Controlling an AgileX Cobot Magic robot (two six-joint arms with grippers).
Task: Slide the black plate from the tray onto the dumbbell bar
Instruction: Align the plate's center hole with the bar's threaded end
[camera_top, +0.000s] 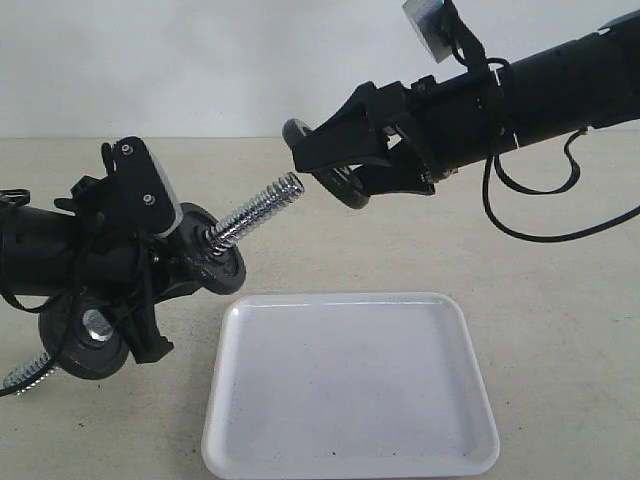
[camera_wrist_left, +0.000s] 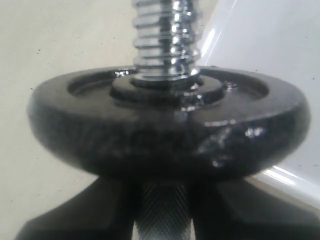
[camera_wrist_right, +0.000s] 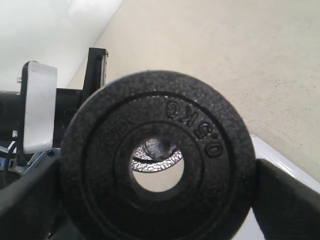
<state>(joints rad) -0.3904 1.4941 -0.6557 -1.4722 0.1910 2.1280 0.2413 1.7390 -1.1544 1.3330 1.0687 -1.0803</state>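
The black plate (camera_top: 348, 193) hangs in the air, edge-on in the exterior view, with my right gripper (camera_top: 326, 166) shut on its rim. The right wrist view shows its face (camera_wrist_right: 205, 165), stamped 0.5KG, between the two fingers (camera_wrist_right: 287, 202). The chrome bar tip (camera_wrist_right: 156, 161) shows through the upper part of the centre hole. The dumbbell bar (camera_top: 258, 213) points its threaded end up and right, its tip just short of the plate. My left gripper (camera_top: 150, 292) is shut on the knurled handle (camera_wrist_left: 162, 212), below a fitted disc (camera_wrist_left: 165, 132). The white tray (camera_top: 350, 385) lies bare.
A second black disc (camera_top: 88, 342) sits on the bar's lower end, near the beige table at far left. The tray's edge (camera_wrist_left: 272, 60) lies right beside the held bar. Black cables (camera_top: 540, 235) loop under the right arm.
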